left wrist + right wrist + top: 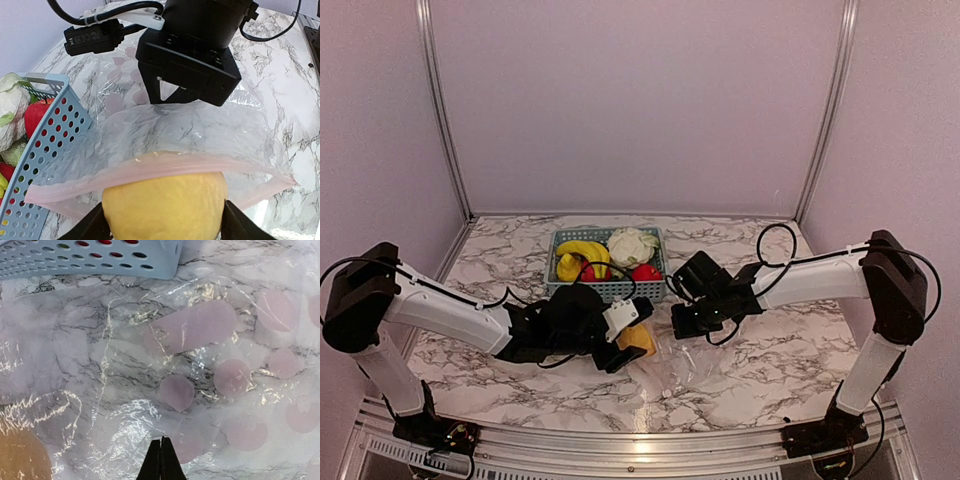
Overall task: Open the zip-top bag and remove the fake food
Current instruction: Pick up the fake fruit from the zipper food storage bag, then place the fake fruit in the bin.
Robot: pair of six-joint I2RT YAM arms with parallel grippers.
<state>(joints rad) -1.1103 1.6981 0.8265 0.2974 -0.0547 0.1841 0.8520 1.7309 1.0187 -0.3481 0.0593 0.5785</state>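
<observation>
Gripping yellow lemon (165,205), left fingers (240,226) sit at mouth of zip-top bag (190,130)

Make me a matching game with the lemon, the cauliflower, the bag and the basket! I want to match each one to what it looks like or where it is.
Things:
1. lemon
2. cauliflower
3. bag
4. basket

Clues:
A. light blue, full of holes
B. clear and crinkly, pinched by the right gripper
C. yellow, between the fingers of the left gripper
D. white, sitting inside the basket

Right pairs: 1-C, 2-D, 3-B, 4-A.
</observation>
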